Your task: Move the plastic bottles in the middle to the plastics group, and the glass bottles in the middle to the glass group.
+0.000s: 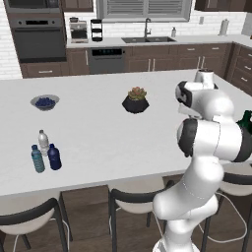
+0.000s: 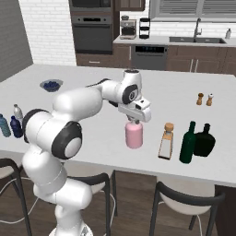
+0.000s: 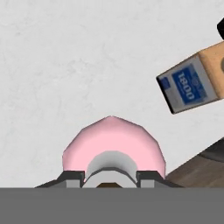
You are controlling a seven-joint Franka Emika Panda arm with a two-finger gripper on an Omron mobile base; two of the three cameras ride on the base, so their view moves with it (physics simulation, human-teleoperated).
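A squat pale-pink bottle (image 2: 134, 135) stands on the white island counter (image 2: 92, 138), and my gripper (image 2: 133, 120) sits straight over its narrow neck. In the hand view the pink bottle (image 3: 111, 142) lies right below, with both fingertips (image 3: 72, 177) pressed against the sides of the neck. To its right stands the square clear bottle (image 2: 166, 142) with a blue-white label (image 3: 188, 87) and tan cork, then the tall dark green bottle (image 2: 187, 143). Far left, the navy-blue bottle (image 1: 54, 157) stands beside the teal water bottle (image 1: 38, 159) and the clear white-capped one (image 1: 44, 141).
A squat black bottle (image 2: 204, 140) stands just right of the green one. A bowl of blueberries (image 1: 45, 102), a potted succulent (image 1: 135, 101) and two shakers (image 2: 200, 98) sit farther back. Stools (image 2: 184, 198) line the counter's near edge.
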